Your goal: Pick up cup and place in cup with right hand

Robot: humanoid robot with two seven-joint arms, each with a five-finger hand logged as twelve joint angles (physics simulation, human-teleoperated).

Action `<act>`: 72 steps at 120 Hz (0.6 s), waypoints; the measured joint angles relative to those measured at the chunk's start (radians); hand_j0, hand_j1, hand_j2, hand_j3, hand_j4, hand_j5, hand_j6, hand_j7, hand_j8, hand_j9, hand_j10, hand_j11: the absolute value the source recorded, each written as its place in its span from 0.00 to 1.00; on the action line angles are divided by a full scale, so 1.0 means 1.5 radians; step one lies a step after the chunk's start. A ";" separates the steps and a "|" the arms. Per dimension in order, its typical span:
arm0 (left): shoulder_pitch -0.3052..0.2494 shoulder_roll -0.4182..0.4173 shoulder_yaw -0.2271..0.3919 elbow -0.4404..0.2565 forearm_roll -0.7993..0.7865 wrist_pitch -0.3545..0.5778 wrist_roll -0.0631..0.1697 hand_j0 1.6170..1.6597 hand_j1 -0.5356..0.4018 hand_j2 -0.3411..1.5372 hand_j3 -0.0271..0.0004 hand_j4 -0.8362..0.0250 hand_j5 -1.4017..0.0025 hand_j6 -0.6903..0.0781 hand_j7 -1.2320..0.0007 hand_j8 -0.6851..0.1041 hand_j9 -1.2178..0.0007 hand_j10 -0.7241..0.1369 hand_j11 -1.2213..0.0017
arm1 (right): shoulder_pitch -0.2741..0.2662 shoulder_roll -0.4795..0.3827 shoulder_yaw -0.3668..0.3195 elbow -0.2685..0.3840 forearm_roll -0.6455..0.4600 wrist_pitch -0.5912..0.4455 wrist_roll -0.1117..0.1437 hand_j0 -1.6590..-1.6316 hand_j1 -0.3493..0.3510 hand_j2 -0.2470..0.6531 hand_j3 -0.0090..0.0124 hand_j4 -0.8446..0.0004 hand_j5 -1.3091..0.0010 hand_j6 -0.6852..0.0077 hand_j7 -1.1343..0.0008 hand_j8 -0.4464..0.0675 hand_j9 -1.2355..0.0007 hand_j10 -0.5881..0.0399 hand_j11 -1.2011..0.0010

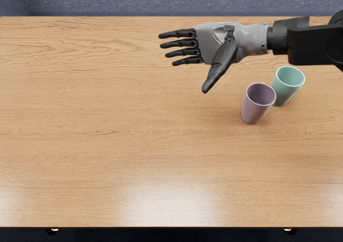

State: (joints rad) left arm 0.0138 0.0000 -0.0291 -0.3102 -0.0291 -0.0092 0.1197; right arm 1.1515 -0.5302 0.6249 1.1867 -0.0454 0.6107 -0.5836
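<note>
Your work surface is the wooden table, which spans the frame. The right arm enters at the upper right and carries the right hand at upper centre. Both cups stand upright right of centre: the teal cup behind, the mauve cup in front, side by side; you cannot confirm contact between them. The fingers are spread, hold nothing and point to the left of the frame; the thumb slants down and left. Both cups lie to the right of and below the fingertips, outside the grasp. Treat the step in hand as the approach. Next, bring the hand back rightward and down, align the open palm with one cup, then close.
</note>
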 joint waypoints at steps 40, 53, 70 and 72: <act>0.000 0.000 0.000 0.000 0.000 0.000 0.000 0.96 0.94 0.18 0.99 0.97 1.00 0.90 1.00 0.87 1.00 0.84 1.00 | 0.004 -0.010 0.067 0.109 -0.403 0.000 -0.017 0.04 0.03 0.27 0.42 0.98 0.98 0.96 0.98 0.84 0.98 0.91 0.98; 0.000 0.000 0.000 0.000 0.000 0.000 0.000 0.96 0.94 0.18 0.99 0.97 1.00 0.90 1.00 0.87 1.00 0.84 1.00 | -0.047 -0.044 0.087 0.204 -0.513 -0.017 -0.018 0.04 0.03 0.27 0.42 0.98 0.98 0.96 0.98 0.83 0.98 0.91 0.98; 0.000 0.000 0.000 0.000 0.000 0.000 0.000 0.96 0.94 0.18 0.99 0.97 1.00 0.90 1.00 0.87 1.00 0.84 1.00 | -0.125 -0.068 0.094 0.290 -0.652 -0.097 -0.018 0.04 0.04 0.27 0.42 0.97 0.97 0.95 0.97 0.82 0.97 0.89 0.97; 0.000 0.000 0.000 0.000 0.000 0.000 0.000 0.96 0.94 0.18 0.99 0.97 1.00 0.90 1.00 0.87 1.00 0.84 1.00 | -0.130 -0.068 0.095 0.295 -0.664 -0.105 -0.018 0.04 0.04 0.27 0.42 0.97 0.97 0.95 0.97 0.81 0.97 0.89 0.97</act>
State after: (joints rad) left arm 0.0138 0.0000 -0.0292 -0.3105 -0.0291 -0.0092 0.1196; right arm 0.9568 -0.6322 0.7668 1.6291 -1.0419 0.4537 -0.6108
